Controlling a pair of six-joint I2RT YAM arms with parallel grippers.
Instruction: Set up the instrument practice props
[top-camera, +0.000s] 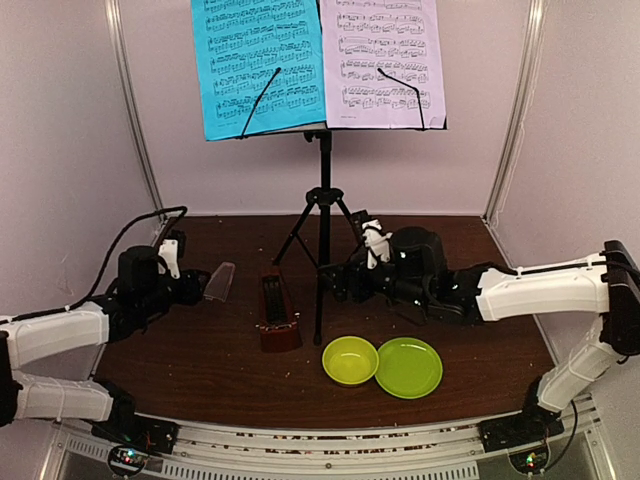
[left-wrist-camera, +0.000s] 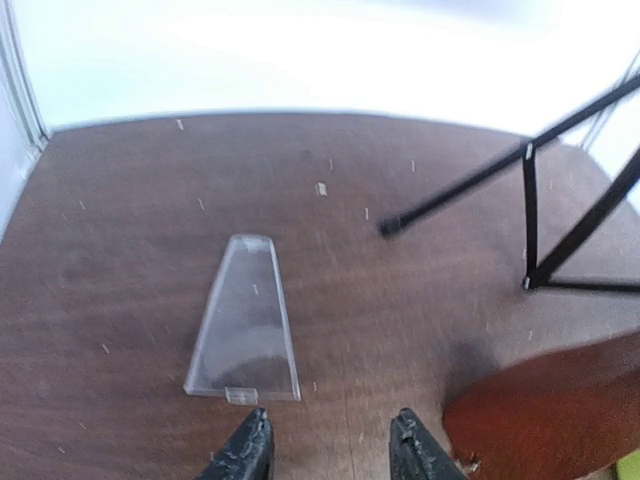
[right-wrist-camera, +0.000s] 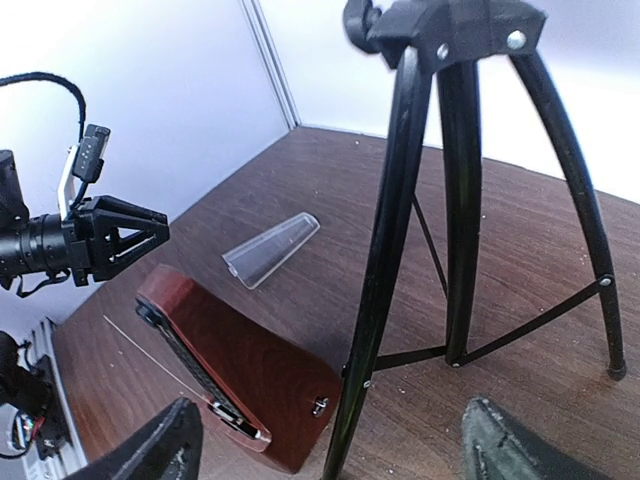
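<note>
both raised, left hand (left-wrist-camera: 330, 425) parted, right hand (right-wrist-camera: 332, 420) wide

- The table (left-wrist-camera: 100, 260) looks like dark brown wood, matt.
- The clear cover (left-wrist-camera: 245, 320) is smooth see-through plastic.
- The metronome (right-wrist-camera: 280, 372) is shiny red-brown wood.
- The music stand (right-wrist-camera: 460, 200) is smooth black metal.

blue sheet (top-camera: 258, 65) top cropped, tripod legs (left-wrist-camera: 528, 220) blurred

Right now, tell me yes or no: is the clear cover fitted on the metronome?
No: the clear cover lies alone on the table, apart from the brown metronome.
</note>
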